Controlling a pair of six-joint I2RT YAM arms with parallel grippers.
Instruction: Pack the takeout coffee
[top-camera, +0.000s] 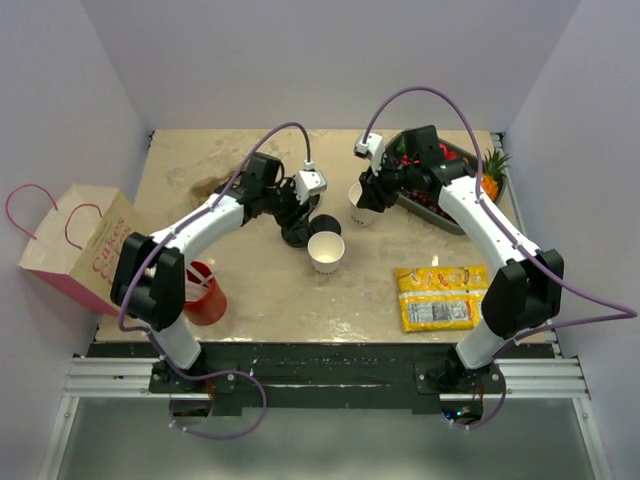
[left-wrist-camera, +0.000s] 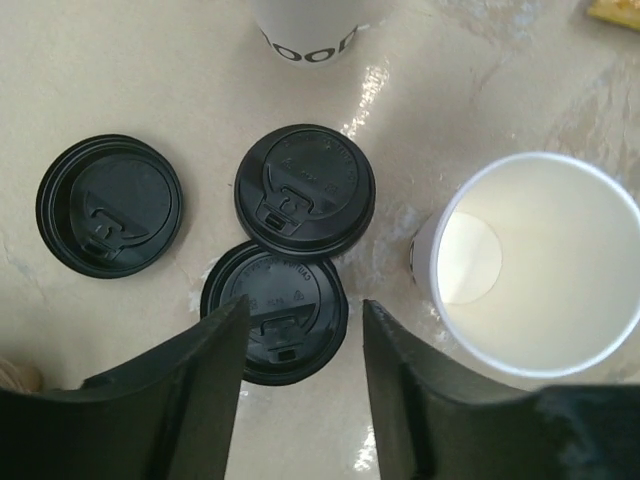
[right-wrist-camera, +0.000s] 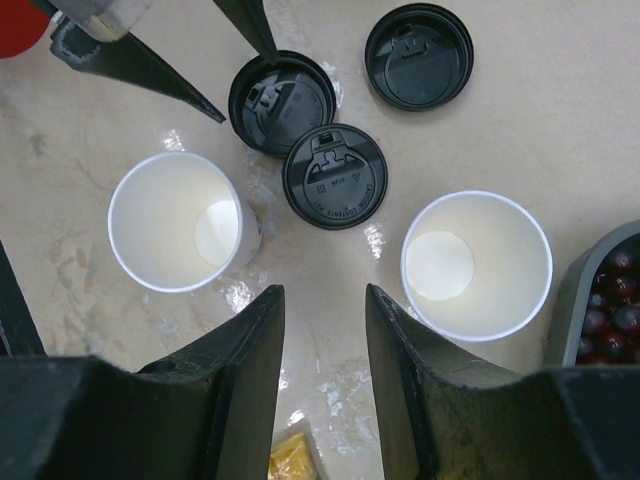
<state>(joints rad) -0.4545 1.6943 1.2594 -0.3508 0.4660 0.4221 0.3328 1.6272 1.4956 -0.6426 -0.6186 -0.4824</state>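
Black-fingered, the left gripper (left-wrist-camera: 305, 305) hangs half open and empty above a black lid (left-wrist-camera: 275, 330). The middle lid (left-wrist-camera: 305, 190) overlaps that lid's far edge. A third lid (left-wrist-camera: 110, 205) lies apart on one side of the middle lid and an open white cup (left-wrist-camera: 540, 265) stands on the other. The lettered white cup (left-wrist-camera: 305, 30) stands just beyond, with its top uncovered. The right gripper (right-wrist-camera: 323, 292) hovers near the lettered cup, jaws parted, gripping nothing.
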